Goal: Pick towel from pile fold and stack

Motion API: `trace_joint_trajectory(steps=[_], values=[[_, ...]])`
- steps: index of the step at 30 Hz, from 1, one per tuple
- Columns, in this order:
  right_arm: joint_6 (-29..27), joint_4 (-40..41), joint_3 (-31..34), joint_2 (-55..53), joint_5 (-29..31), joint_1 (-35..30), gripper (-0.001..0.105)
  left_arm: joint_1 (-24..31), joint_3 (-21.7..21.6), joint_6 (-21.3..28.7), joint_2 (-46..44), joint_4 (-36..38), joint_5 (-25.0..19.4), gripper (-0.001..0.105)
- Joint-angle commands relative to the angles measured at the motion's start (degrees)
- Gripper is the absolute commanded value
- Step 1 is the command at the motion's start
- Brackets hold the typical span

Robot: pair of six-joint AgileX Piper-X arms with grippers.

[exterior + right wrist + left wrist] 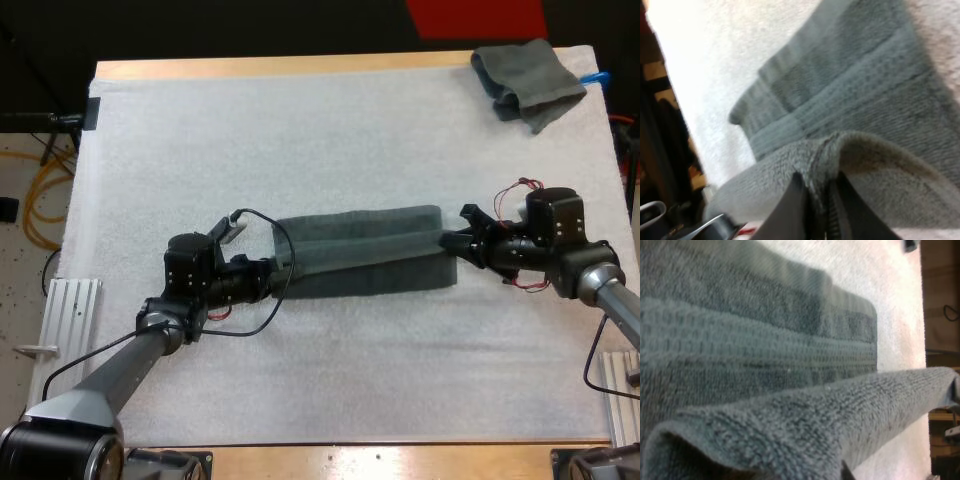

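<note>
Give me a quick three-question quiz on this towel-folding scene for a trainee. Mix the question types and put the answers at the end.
1. True or false: the long towel lies stretched between the left gripper and the right gripper.
2. Where is the crumpled towel? A) under the left arm B) at the far right corner of the mat C) on top of the long towel
3. Fill in: the right gripper's fingers are shut on the long towel's ____.
Key: 1 true; 2 B; 3 edge.
</note>
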Motion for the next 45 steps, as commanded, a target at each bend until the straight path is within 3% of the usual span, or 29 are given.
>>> trace_joint_trajectory(steps=[1,12,15,17,20,27,34,45], values=[[-0.50,1.10,-0.25,-0.16,2.07,0.05,0.000,0.01,-0.59,-0.20,-0.23,-1.26,-0.77,0.000],[-1.84,0.24,-0.08,0.16,1.98,0.05,0.003,0.01,-1.14,2.12,-0.23,-1.68,-1.31,0.002],[-2.84,-1.69,-0.08,0.16,0.31,0.05,0.023,0.01,-1.14,2.87,-0.23,-1.91,-1.56,0.015],[-2.83,-3.44,-0.08,0.16,0.13,0.05,0.049,0.01,-1.14,2.87,-0.23,-3.46,-1.76,0.027],[-4.87,-6.35,-0.08,0.16,-0.08,0.05,0.069,0.01,-1.28,2.87,-0.23,-6.55,-1.80,0.038],[-7.34,-11.58,-0.08,0.16,-1.10,0.05,0.070,0.01,-1.42,2.87,-0.23,-12.40,-1.14,0.040],[-11.05,-10.90,-0.08,-2.43,-2.37,0.05,0.070,0.01,-1.62,3.80,-1.78,-13.49,3.51,0.040],[-23.07,2.33,-0.08,-14.36,5.55,0.05,0.070,0.01,-1.62,7.32,-17.93,-9.59,2.12,0.041]])
